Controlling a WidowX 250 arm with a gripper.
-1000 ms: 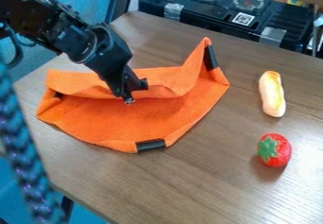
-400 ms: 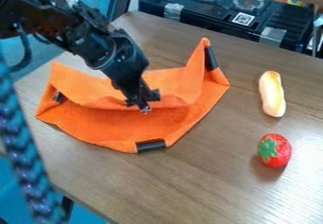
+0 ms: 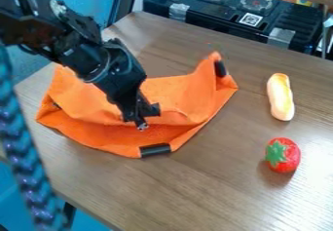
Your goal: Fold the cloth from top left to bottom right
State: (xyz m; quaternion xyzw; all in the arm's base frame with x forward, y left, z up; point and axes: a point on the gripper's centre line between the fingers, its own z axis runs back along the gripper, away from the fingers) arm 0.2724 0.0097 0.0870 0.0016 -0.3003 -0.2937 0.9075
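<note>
The gripper [image 3: 144,120] hangs over the middle of the orange cloth [image 3: 104,132], with its tip at the edge of a folded-over flap. That upper flap covers much of the cloth and leaves a strip along the lower side uncovered. At the upper right, a cloth corner with a black patch stands raised. Another black patch sits at the cloth's lower edge. How the fingers stand, and whether they pinch the flap, cannot be made out.
A bread-like toy [image 3: 280,97] and a red strawberry toy [image 3: 283,155] lie on the table [image 3: 214,191] right of the cloth. A black toy stove [image 3: 237,15] stands behind the table. A blue braided cord [image 3: 26,162] crosses the left foreground.
The gripper moved right and toward the camera, then slightly left and nearer. The flap's edge has come further down over the cloth, and the raised upper-right corner has sunk a little.
</note>
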